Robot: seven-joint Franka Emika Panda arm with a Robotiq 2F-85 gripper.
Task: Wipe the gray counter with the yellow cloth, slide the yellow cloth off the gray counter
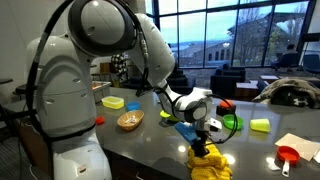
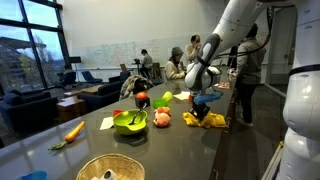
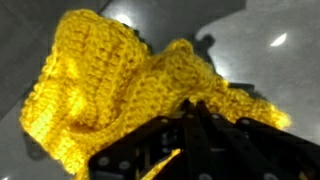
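Note:
The yellow crocheted cloth (image 3: pixel 120 80) lies bunched on the gray counter (image 3: pixel 260 50). It also shows in both exterior views (image 1: pixel 208 162) (image 2: pixel 205 119), near the counter's edge. My gripper (image 3: pixel 190 108) is pressed down into the cloth with its black fingers closed together, pinching a fold of it. In an exterior view the gripper (image 1: pixel 201 143) stands straight down over the cloth. It shows likewise in the other one (image 2: pixel 203 107).
On the counter: a wicker bowl (image 1: pixel 130 121), a yellow block (image 1: pixel 113 102), a green bowl (image 2: pixel 130 122), red items (image 2: pixel 162 117), a carrot (image 2: pixel 74 131), a red scoop (image 1: pixel 288 155) and paper (image 1: pixel 300 146).

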